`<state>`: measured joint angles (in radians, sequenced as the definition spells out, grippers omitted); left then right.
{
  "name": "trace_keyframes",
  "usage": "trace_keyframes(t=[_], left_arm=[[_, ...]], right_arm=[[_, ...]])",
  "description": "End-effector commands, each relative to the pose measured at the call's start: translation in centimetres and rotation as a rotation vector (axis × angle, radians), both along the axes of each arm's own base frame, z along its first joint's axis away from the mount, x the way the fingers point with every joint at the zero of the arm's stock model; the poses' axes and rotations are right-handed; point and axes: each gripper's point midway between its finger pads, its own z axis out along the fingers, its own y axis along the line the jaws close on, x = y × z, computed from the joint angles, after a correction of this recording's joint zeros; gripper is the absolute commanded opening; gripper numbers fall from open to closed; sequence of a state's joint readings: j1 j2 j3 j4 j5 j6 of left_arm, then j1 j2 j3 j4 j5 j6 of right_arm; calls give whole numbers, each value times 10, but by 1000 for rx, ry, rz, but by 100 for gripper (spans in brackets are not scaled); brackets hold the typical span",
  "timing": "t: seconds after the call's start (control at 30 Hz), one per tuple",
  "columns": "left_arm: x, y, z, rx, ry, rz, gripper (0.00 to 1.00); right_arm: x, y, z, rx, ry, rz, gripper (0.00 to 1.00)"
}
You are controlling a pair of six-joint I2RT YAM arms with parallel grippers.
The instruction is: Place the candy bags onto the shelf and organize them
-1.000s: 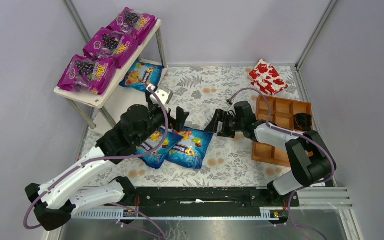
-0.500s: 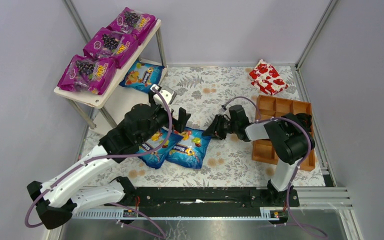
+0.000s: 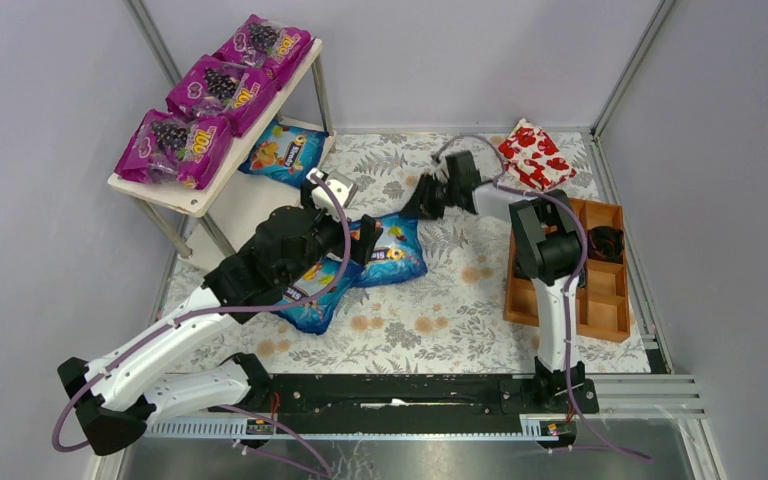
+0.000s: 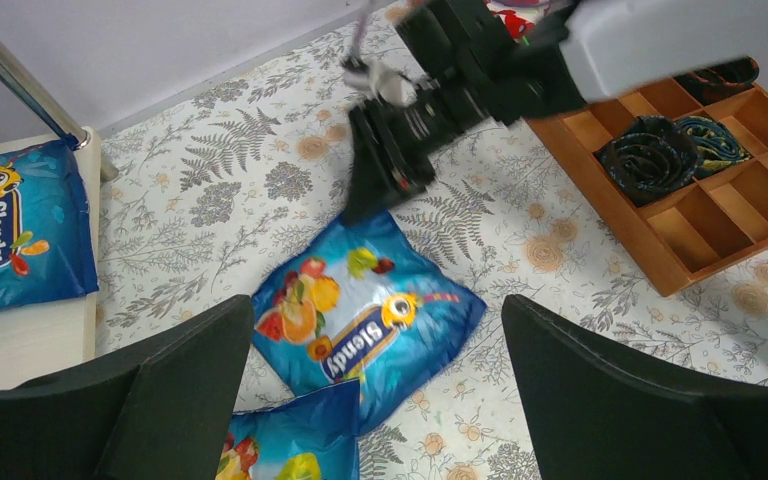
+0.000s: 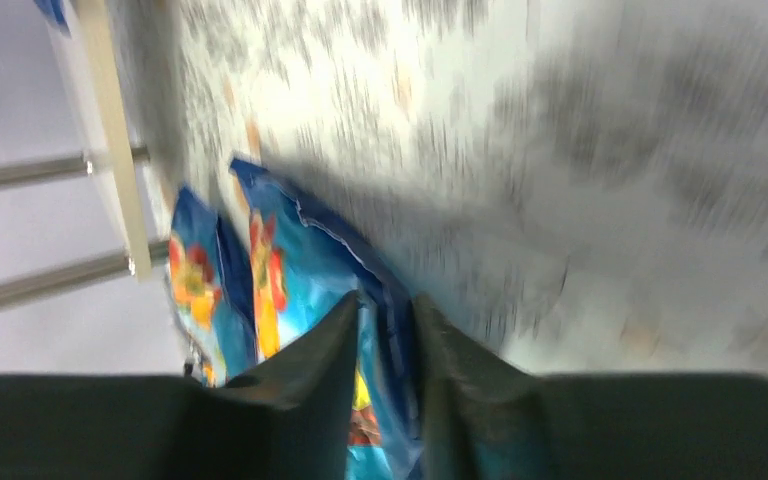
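Blue bag (image 4: 365,320) is being pinched at its corner by the right hand (image 4: 358,205); left hand (image 4: 376,310) is hovering wide open above the floral counter (image 4: 210,190).

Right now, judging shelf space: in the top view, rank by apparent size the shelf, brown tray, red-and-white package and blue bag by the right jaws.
1. shelf
2. brown tray
3. red-and-white package and blue bag look alike; the left arm hides part of the bag.

Floral mat (image 5: 610,150) motion-blurred, nearest blue bag (image 4: 290,445) cropped
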<state>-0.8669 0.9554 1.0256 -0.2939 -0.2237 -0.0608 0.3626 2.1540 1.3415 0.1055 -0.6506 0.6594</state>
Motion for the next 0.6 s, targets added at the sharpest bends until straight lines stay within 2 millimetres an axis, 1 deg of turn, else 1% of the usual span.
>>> trace_keyframes(t=[0.0,0.07,0.1,0.17,0.2,0.23,0.3,0.4,0.47,0.53,0.57], left_arm=[[4,1,13,-29,-37,24,99],[4,1,12,-26,-36,27,99],[5,2,11,-25,-35,30,99],[5,2,11,-25,-35,32,99],[5,2,12,-26,-34,31,99],[5,2,12,-29,-34,33,99],[4,2,12,-31,-33,30,99],[4,1,13,-34,-32,26,99],[4,2,13,-33,-33,30,99],[5,3,13,-31,-34,37,99],[6,4,13,-30,-36,42,99]], right_arm=[[54,-15,30,-139,-131,13,50],[57,-21,46,-159,-170,-21,70],[54,-26,52,-174,-183,-37,77],[40,-37,58,-199,-197,-63,88],[29,-42,56,-207,-186,-68,91],[17,-46,56,-212,-178,-70,93],[-10,-56,48,-217,-141,-79,96],[-46,-65,47,-180,-110,-130,100],[-65,-66,43,-119,-78,-166,100],[-82,-61,40,-37,-52,-185,100],[-86,-57,40,-4,-56,-191,100]])
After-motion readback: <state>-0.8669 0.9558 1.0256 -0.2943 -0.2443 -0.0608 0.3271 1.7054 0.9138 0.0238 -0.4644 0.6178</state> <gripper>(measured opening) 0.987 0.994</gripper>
